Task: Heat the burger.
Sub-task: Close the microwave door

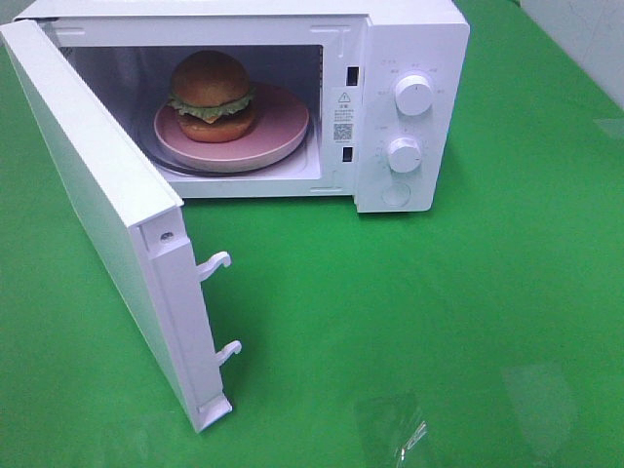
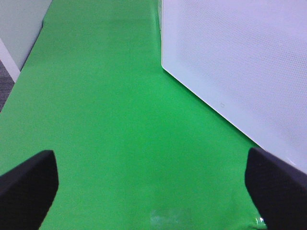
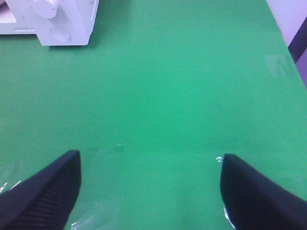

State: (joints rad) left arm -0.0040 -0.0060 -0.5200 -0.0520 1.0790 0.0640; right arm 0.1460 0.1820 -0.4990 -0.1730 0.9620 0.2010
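Green tabletop (image 1: 468, 322); we see the left gripper (image 2: 148, 158) over it beside the open white door (image 1: 97, 195), fingers spread wide. We find the burger (image 1: 213, 93) on the pink plate (image 1: 283, 129) inside the microwave (image 1: 419, 39). Then the right gripper (image 3: 151, 158) hangs over the tabletop, apart from the microwave's front corner, fingers wide too.

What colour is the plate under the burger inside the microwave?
Pink. The plate under the burger shows best in the exterior high view.

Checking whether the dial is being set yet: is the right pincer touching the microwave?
Apart. The right wrist view shows the open right pincer above the green table, with a wide green stretch between it and the microwave.
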